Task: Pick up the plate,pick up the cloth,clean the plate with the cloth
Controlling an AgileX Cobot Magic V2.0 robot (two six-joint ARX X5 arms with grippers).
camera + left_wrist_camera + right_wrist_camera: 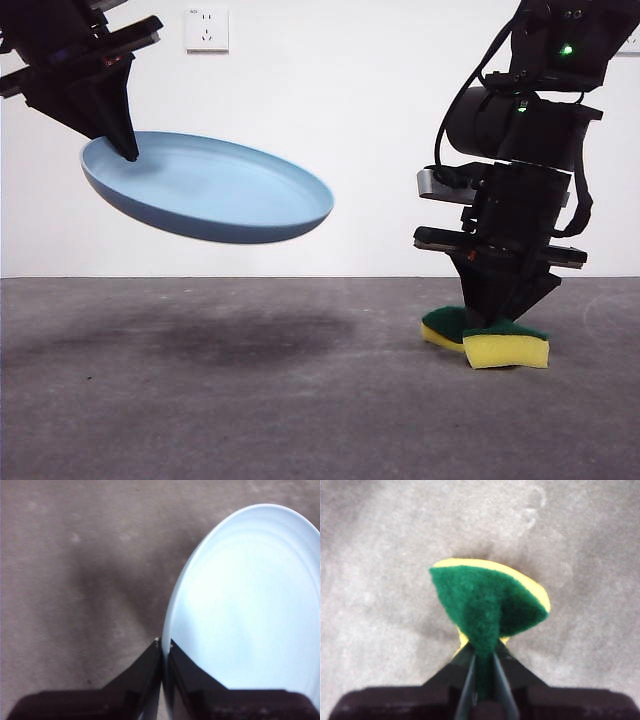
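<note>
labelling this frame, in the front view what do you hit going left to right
left claw clamped on the plate's rim → the tilted plate, held up off the table → right claw pinching the sponge low over the table

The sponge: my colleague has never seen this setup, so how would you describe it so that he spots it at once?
Look at the grey table, under the big dark arm on the front view's right side. There the right gripper pinches the sponge, bent and low on the table. It is small, yellow with a dark green layer, unlike the wide blue plate held in the air.
</note>
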